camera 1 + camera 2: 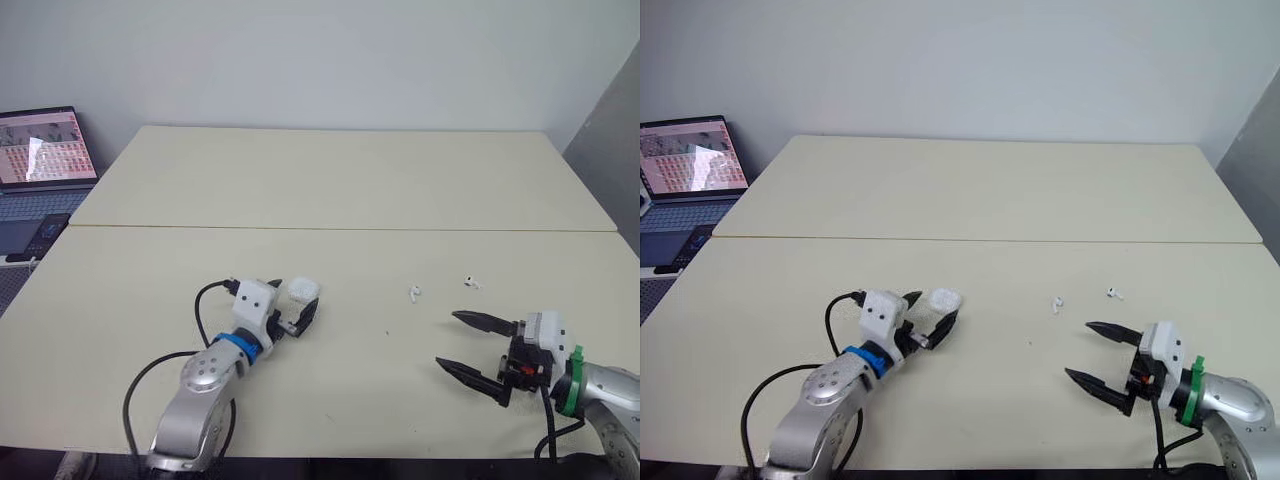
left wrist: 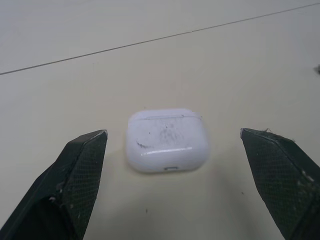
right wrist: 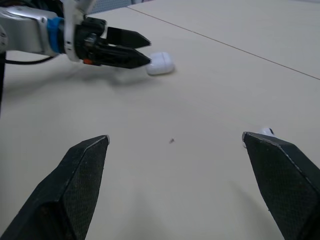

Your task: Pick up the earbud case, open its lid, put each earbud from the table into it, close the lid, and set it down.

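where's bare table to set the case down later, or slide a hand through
Widest free patch: the far half of the table, beyond the seam. Nearer, a bare strip between the earbud case and the left earbud. Crowded: the open left end effector flanks the case; the right earbud and open right end effector occupy the right side.

Laptop (image 1: 40, 150) partly off the edge; left earbud (image 1: 414, 293), right earbud (image 1: 471, 283) mere specks.

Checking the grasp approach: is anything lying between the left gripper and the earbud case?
Nothing visible does. The closed earbud case lies just ahead of the open left gripper, with bare table between them.
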`<state>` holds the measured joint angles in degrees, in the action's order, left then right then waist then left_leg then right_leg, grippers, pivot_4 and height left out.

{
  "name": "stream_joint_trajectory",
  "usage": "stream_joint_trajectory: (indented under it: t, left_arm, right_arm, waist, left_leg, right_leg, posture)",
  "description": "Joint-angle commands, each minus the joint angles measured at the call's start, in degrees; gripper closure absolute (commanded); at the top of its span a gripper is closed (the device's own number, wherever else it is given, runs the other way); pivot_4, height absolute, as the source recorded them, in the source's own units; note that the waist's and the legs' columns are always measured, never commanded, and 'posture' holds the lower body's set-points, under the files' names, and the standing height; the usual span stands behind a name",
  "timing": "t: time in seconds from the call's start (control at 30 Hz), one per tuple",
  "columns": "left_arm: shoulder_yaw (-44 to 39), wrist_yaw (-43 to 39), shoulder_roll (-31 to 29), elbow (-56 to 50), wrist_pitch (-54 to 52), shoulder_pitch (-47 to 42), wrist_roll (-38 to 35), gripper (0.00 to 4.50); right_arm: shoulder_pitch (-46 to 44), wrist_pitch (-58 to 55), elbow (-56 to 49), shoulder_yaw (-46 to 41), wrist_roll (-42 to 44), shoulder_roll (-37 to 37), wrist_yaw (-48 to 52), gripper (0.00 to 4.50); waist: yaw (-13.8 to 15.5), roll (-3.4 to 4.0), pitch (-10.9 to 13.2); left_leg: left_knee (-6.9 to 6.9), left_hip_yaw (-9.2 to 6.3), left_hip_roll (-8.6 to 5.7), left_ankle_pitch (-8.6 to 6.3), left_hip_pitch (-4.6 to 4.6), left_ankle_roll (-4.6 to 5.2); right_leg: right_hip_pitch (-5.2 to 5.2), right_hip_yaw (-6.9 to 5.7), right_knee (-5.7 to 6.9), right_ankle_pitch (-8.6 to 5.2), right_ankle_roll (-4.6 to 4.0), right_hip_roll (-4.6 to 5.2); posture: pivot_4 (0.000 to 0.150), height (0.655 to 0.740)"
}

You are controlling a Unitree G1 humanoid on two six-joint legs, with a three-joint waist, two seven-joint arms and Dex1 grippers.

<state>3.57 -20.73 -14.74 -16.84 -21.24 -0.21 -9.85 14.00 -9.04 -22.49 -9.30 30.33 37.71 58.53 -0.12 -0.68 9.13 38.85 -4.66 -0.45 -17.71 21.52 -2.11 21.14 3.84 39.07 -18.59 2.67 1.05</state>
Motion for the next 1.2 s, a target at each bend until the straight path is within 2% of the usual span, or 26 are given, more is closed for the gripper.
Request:
stream_joint_trajectory:
  t: [0.03, 0.27, 0.4, 0.5, 0.63, 0.87, 0.97, 1.07, 1.2]
  left_arm:
    - [0.25, 1.73, 1.17, 0.10, -1.09, -1.19, 0.51, 0.00]
    - [-0.12, 1.11, 2.07, 0.48, -4.78, -1.74, -2.02, 0.00]
    - [0.74, 1.08, 1.12, 1.80, -3.89, -3.22, -0.39, 0.00]
    - [0.65, 1.20, 1.40, 2.39, -3.89, -3.98, -0.48, 0.59]
    - [0.85, 1.38, 1.28, 2.75, -4.02, -4.14, 0.10, 1.72]
    - [1.64, -0.72, 1.13, 1.80, -2.10, -6.24, -0.41, 1.73]
    - [3.51, -2.30, 1.64, 1.78, -1.11, -9.57, -0.20, 1.73]
    - [6.52, -3.60, 2.59, 2.87, 0.49, -13.59, 0.84, 1.73]
    - [9.27, -5.87, 4.97, 4.62, 4.70, -18.21, 0.81, 1.73]
  right_arm:
    - [-1.11, -0.84, -3.32, -0.04, 0.99, -0.09, -1.35, 0.02]
    - [-1.03, -1.83, -4.83, -0.61, 0.66, 0.23, -2.79, 0.02]
    - [-0.91, -1.78, -4.23, -0.98, 0.00, 0.59, -3.31, 0.02]
    - [-0.57, -1.60, -4.14, -1.00, -0.06, 0.57, -3.46, 0.00]
    - [-0.61, -1.69, -3.97, -1.12, -0.10, 0.86, -3.79, 0.00]
    - [-2.05, -3.08, -3.49, -1.40, -0.43, 0.55, -6.25, 0.00]
    - [-5.03, -8.42, -5.01, -1.15, 2.46, -0.69, -10.59, 0.00]
    - [-8.61, -13.93, -6.16, 1.05, -0.79, 0.15, -15.42, 0.00]
    - [-16.08, -29.01, -8.23, -0.72, 8.99, -1.75, -23.96, 0.00]
  waist:
    - [-0.01, 0.00, 0.00]
    - [0.01, 0.00, 0.00]
    - [0.01, 0.00, 0.00]
    - [0.01, 0.00, 0.00]
    - [0.01, 0.00, 0.00]
    - [0.02, -0.01, 0.00]
    - [0.02, -0.01, 0.01]
    - [0.02, -0.01, 0.01]
    - [-0.05, -0.01, 0.00]
  left_leg:
    - [0.00, 0.00, 0.00, 0.00, 0.00, 0.00]
    - [0.01, -0.03, 0.00, 0.00, 0.01, 0.00]
    - [0.01, -0.04, 0.00, 0.00, 0.01, -0.01]
    - [0.01, -0.02, 0.00, 0.00, 0.01, -0.01]
    - [0.01, -0.03, 0.00, 0.00, 0.02, -0.01]
    - [0.01, -0.03, 0.00, 0.00, 0.02, -0.01]
    - [0.02, -0.04, 0.00, 0.01, 0.04, -0.01]
    - [0.04, -0.02, -0.02, 0.01, 0.06, -0.01]
    - [0.05, -0.03, -0.02, 0.02, 0.16, -0.03]
  right_leg:
    - [0.00, 0.00, 0.00, 0.00, 0.00, 0.00]
    - [0.00, -0.02, 0.00, 0.00, 0.00, 0.00]
    - [0.01, -0.03, 0.00, 0.00, 0.00, 0.00]
    - [0.01, -0.03, 0.00, 0.00, 0.00, 0.00]
    - [0.01, -0.03, 0.00, 0.00, 0.00, 0.00]
    - [0.01, -0.03, 0.00, 0.00, 0.00, 0.00]
    - [0.01, -0.04, 0.01, 0.00, 0.00, 0.00]
    - [0.03, -0.03, 0.00, 0.00, 0.00, 0.00]
    - [0.14, -0.04, 0.02, 0.01, 0.00, -0.01]
  posture:
    - [0.150, 0.7400]
    - [0.150, 0.7400]
    - [0.150, 0.7400]
    - [0.150, 0.7400]
    - [0.150, 0.7400]
    - [0.150, 0.7400]
    - [0.150, 0.7400]
    - [0.150, 0.7400]
    - [0.150, 0.7400]
